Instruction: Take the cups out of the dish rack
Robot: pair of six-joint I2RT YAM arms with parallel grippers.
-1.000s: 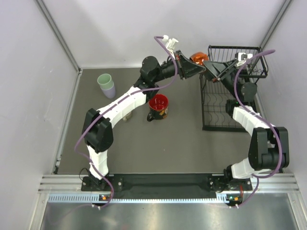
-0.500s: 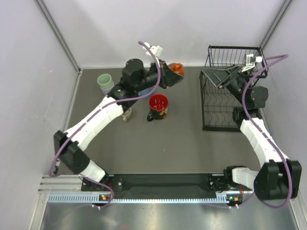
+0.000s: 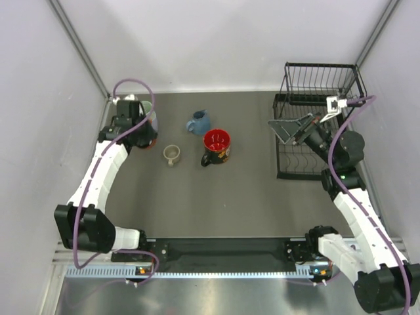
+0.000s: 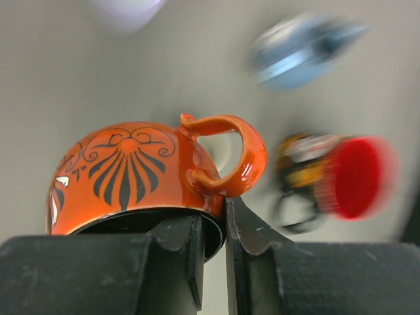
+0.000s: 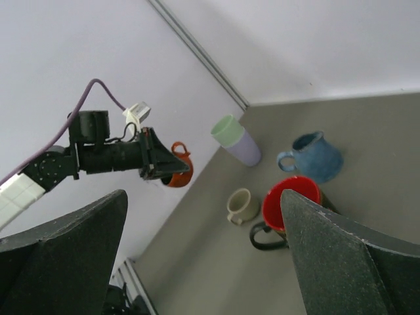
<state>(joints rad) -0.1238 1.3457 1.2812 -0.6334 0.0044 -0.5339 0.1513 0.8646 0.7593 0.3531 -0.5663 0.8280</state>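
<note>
Left pincer (image 4: 211,220) clamps the small orange mug (image 4: 125,174) by its rim. Right pincer (image 5: 203,200) stands wide apart, empty, by the dish rack (image 3: 320,65).

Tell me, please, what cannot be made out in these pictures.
- Top view: the left arm hides nearly all of the orange mug.
- Left wrist view: the blue mug and black floral mug are blurred; the lavender tumbler is cut off by the top edge.
- Top view: the right arm covers part of the dish rack.
</note>
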